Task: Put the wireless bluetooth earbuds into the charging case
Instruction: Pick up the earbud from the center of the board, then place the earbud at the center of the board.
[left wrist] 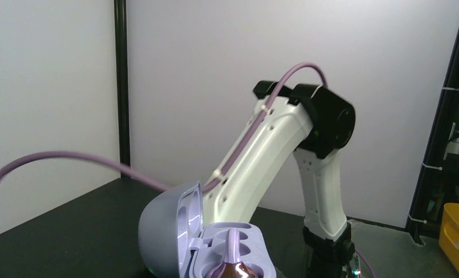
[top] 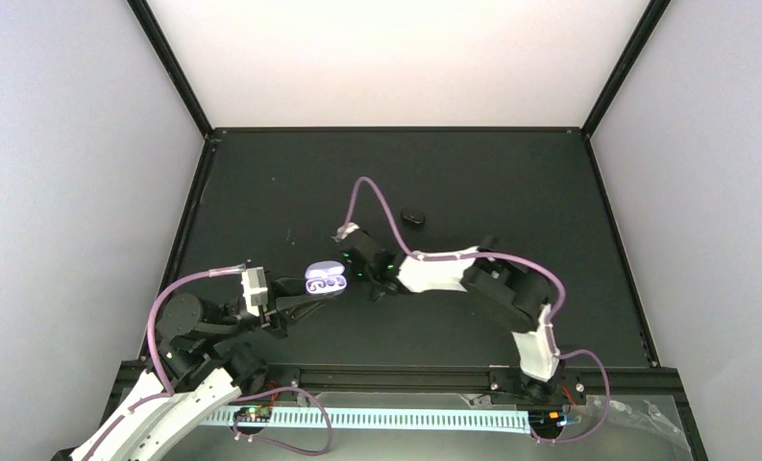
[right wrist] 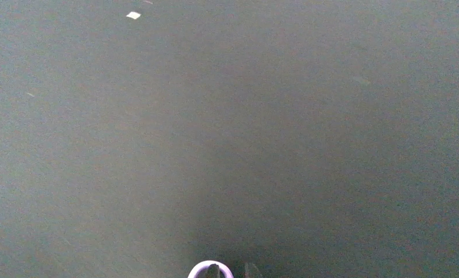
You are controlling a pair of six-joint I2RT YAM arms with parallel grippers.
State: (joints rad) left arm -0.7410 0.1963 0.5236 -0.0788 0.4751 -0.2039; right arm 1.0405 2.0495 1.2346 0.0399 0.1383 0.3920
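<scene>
While your left tool [top: 303,293] clasps the open lavender charging case [top: 325,280] (pebble-round, lid up) at mid-tabletop [top: 473,192], one earbud [left wrist: 232,260] sits inside; your right tool [top: 375,288] is clenched on the second earbud [right wrist: 210,270].

I've got open mat [top: 511,182] across the back; right arm [top: 439,272] crowds the charging case [top: 325,280], black oval [top: 414,217] sits behind.

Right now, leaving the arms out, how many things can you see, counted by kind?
charging case: 1
earbuds: 2, one seated in the case, one at the bottom edge of the right wrist view
black oval object: 1
total: 4
</scene>
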